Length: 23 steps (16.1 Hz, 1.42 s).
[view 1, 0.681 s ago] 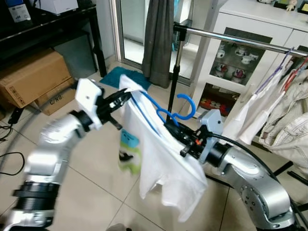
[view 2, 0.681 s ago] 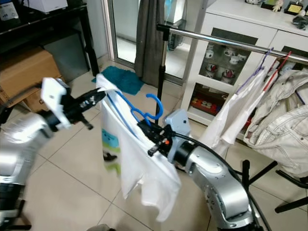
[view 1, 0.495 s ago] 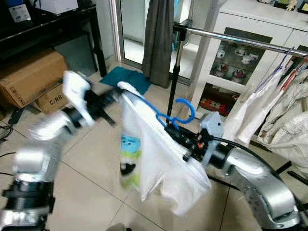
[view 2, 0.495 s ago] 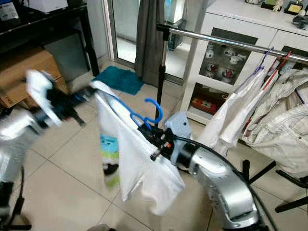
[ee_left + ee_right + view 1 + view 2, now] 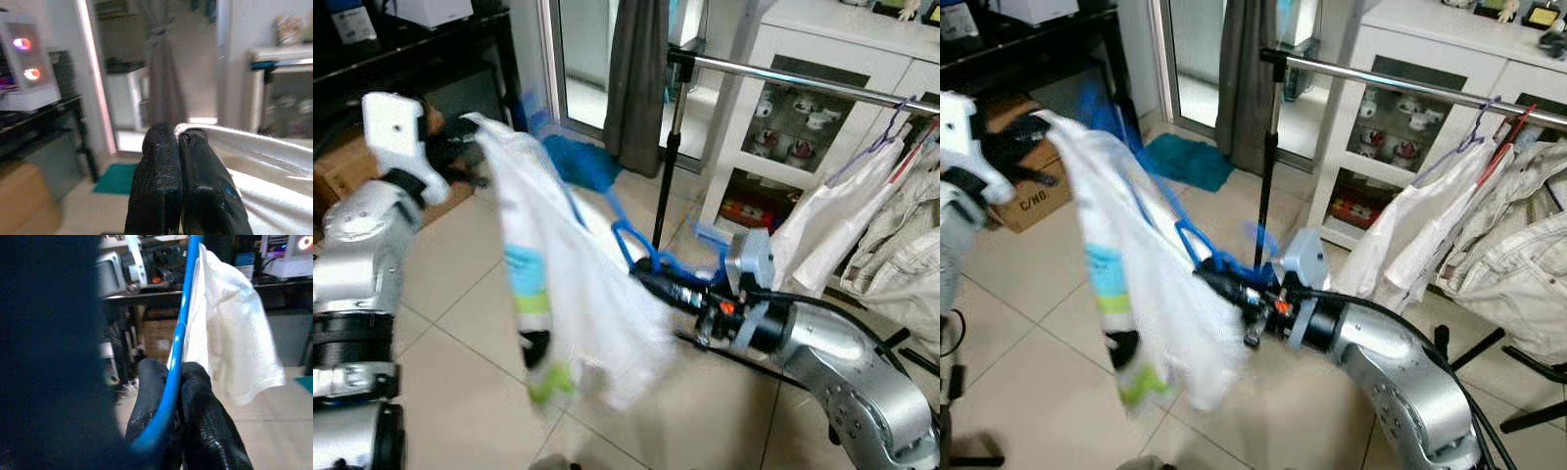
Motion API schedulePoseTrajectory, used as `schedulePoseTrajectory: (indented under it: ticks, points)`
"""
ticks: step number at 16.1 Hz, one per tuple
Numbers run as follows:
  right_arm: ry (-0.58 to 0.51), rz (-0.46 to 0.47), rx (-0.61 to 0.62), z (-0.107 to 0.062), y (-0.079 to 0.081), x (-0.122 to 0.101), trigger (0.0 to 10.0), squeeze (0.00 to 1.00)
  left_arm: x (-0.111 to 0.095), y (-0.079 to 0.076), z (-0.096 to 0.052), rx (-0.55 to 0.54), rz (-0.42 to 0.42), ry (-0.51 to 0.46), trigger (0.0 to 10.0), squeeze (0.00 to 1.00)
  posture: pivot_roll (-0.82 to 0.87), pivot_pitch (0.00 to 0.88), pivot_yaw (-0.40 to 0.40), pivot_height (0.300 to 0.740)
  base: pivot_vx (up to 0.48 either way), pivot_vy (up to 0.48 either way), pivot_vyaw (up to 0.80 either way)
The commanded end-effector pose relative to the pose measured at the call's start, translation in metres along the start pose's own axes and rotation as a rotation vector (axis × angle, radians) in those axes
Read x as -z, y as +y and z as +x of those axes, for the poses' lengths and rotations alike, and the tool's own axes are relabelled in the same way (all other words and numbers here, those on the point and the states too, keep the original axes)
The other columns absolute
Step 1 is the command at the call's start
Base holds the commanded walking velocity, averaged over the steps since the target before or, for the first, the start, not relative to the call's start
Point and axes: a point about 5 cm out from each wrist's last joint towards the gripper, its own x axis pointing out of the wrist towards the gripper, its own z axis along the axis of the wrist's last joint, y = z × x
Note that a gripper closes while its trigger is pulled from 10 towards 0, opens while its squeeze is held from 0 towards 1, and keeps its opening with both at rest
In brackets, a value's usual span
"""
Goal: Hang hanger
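The right gripper (image 5: 168, 382) is clamped on the thin blue bar of a hanger (image 5: 641, 255), low in front of the robot. The left gripper (image 5: 177, 147) is pressed shut on the shoulder edge of the white shirt (image 5: 543, 264) draped over that hanger, and is held up and out to the robot's left, near the cardboard box (image 5: 1033, 201). The hanger with its shirt is thus stretched between the two grippers, well short of the metal rail (image 5: 803, 83) behind, where other clothes (image 5: 1489, 235) are already hung.

The hanger is judged light and stiff but smooth, so it may twist or slide between the fingers; a hold close to the hook would steady it best. The shirt is soft and limp, is blurred in the head views, and could slip off the sloped bar if the hanger is tipped.

Behind the rail, a white cabinet (image 5: 842, 39) with glass doors is seen; small figurines (image 5: 783, 122) appear to be kept on its shelves, though too small to identify.
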Motion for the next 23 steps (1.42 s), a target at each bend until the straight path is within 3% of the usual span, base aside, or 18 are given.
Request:
schedulePoseTrajectory:
  ticks: [1,2,4,5,6,8,9,10,11,12,13,14,16,17,19,23]
  points:
    - [0.01,0.025,0.003,-0.009,0.0,0.0,0.0,0.0,-0.015,0.025,-0.001,-0.131,0.061,-0.038,0.0,0.0,-0.02,0.0,-0.012,0.74,0.0,0.0,0.0]
    - [-0.04,0.045,0.055,-0.007,-0.005,-0.006,0.0,0.0,-0.007,0.01,0.002,-0.031,0.056,-0.013,0.0,0.0,-0.02,0.0,-0.008,0.74,0.0,0.0,0.0]
    - [-0.132,0.089,0.237,0.003,-0.023,-0.015,0.0,0.0,0.004,-0.047,0.0,0.307,-0.012,-0.007,0.0,0.0,-0.02,0.0,-0.007,0.74,0.0,0.0,0.0]
    - [-0.162,0.096,0.301,0.007,-0.028,-0.016,0.0,0.0,0.005,-0.072,-0.004,0.414,-0.055,-0.016,0.0,0.0,-0.02,0.0,-0.006,0.74,0.0,0.0,0.0]
    - [-0.171,0.107,0.334,0.009,-0.03,-0.015,0.0,0.0,0.006,-0.084,-0.007,0.472,-0.075,-0.019,0.0,0.0,-0.02,0.0,-0.006,0.74,0.0,0.0,0.0]
    - [-0.199,0.116,0.525,0.012,-0.045,-0.013,0.0,0.0,0.009,-0.116,-0.027,0.648,-0.122,-0.004,0.0,0.0,-0.02,0.0,-0.007,0.74,0.0,0.0,0.0]
    - [-0.209,0.125,0.597,0.01,-0.051,-0.013,0.0,0.0,0.009,-0.12,-0.032,0.672,-0.138,0.001,0.0,0.0,-0.01,0.0,-0.007,0.74,0.0,0.0,0.0]
    - [-0.159,0.098,0.751,0.002,-0.065,-0.006,0.0,0.0,0.011,-0.119,-0.042,0.637,-0.16,0.015,0.0,0.0,-0.01,0.0,-0.006,0.74,0.0,0.0,0.0]
    - [-0.108,0.067,0.799,-0.003,-0.07,0.0,0.0,0.0,0.014,-0.116,-0.046,0.59,-0.163,0.029,0.0,0.0,-0.01,0.0,-0.005,0.74,0.0,0.0,0.0]
    - [-0.063,0.054,0.838,-0.01,-0.072,0.006,1.6,0.0,0.019,-0.111,-0.05,0.514,-0.158,0.05,0.0,0.0,-0.01,0.0,-0.007,0.74,0.0,0.0,0.0]
    - [-0.038,0.049,0.859,-0.014,-0.073,0.01,10.0,0.0,0.022,-0.107,-0.053,0.464,-0.153,0.066,0.0,0.0,-0.01,0.0,-0.007,0.74,0.0,0.0,0.0]
    - [0.074,0.038,0.859,-0.024,-0.069,0.025,10.0,0.0,0.037,-0.094,-0.061,0.246,-0.155,0.13,10.0,0.0,-0.01,0.0,-0.004,0.74,0.0,0.0,0.0]
    - [0.161,0.061,0.854,-0.031,-0.061,0.04,10.0,0.0,0.051,-0.086,-0.072,0.086,-0.2,0.214,10.0,0.0,-0.01,0.0,-0.001,0.74,0.0,0.0,0.0]
    - [0.186,0.051,0.89,-0.037,-0.058,0.045,10.0,0.0,0.056,-0.092,-0.076,0.076,-0.217,0.227,10.0,0.0,0.0,0.0,0.004,0.74,0.0,0.0,-0.8]
    - [0.2,0.006,0.947,-0.046,-0.055,0.053,10.0,0.0,0.061,-0.107,-0.081,0.1,-0.181,0.239,10.0,0.0,0.0,0.0,0.005,0.74,0.0,0.0,-0.8]
    - [0.137,-0.014,0.901,-0.041,-0.048,0.042,10.0,0.0,0.073,-0.115,-0.076,0.164,-0.152,0.298,10.0,0.0,-0.05,0.0,0.03,0.74,0.0,0.0,-0.8]
